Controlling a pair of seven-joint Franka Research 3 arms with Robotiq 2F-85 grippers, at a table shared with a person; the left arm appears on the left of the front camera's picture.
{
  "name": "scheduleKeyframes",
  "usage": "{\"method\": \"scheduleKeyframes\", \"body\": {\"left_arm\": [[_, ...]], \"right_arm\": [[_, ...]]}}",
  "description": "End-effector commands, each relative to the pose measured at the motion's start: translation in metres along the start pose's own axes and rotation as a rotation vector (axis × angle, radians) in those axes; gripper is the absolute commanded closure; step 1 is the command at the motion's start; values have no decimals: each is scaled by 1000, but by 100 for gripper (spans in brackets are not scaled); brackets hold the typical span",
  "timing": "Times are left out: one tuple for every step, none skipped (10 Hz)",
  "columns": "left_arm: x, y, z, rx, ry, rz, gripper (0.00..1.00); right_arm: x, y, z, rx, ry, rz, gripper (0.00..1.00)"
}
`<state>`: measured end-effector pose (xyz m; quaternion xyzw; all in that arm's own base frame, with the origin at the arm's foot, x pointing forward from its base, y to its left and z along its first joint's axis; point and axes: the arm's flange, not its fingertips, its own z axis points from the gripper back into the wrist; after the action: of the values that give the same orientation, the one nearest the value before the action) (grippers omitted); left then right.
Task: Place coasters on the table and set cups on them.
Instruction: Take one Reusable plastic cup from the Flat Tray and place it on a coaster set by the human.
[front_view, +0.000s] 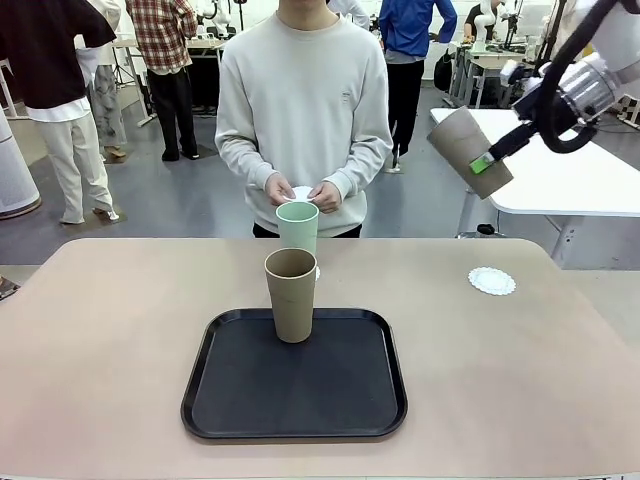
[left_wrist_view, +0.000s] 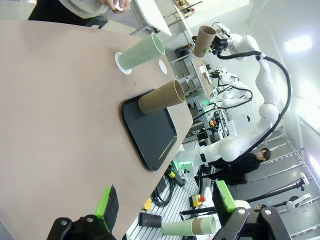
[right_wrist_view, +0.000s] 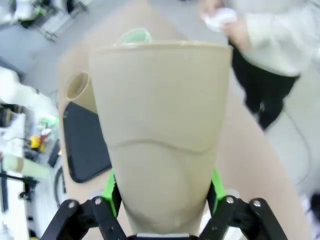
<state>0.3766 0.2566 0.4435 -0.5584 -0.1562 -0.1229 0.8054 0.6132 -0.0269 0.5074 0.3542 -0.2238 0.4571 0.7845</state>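
A tan cup (right_wrist_view: 160, 110) is gripped, tilted and aloft, by the right pincer (right_wrist_view: 162, 199); the left pincer (left_wrist_view: 165, 202) gapes empty. Next, the cup must be uprighted and lowered onto the coaster (front_view: 492, 281) below.

Black tray (front_view: 300, 385): rounded-square, raised rim, lies flat at the centre of the front view, toward the camera side. Person in pale grey sweatshirt (front_view: 305, 110) stands at the far side, facing the camera. Behind, on the grey floor (front_view: 190, 200): one person in plaid shirt and dark trousers (front_view: 165, 45), one in dark top and cream trousers (front_view: 55, 90), one in blue top (front_view: 405, 25). Glossy white table (front_view: 575, 185) at right rear, rounded corner. White rounded base (front_view: 12, 175) at left edge, cut off by the frame.
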Motion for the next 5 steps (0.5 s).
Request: {"method": "scheduleKeyframes", "body": {"left_arm": [[-1,-2,2,-2,2,-3,0],[-1,-2,2,-2,2,-3,0],[-1,-2,2,-2,2,-3,0],[-1,-2,2,-2,2,-3,0],[-1,-2,2,-2,2,-3,0]], "right_arm": [[-2,-34,12,759,-289,390,19],[-3,-46,13,846,-378,398,19],[-5,-53,11,863,-418,352,19],[-5,-51,6,742,-432,218,19],[-17,-29,6,332,-246,294,19]]}}
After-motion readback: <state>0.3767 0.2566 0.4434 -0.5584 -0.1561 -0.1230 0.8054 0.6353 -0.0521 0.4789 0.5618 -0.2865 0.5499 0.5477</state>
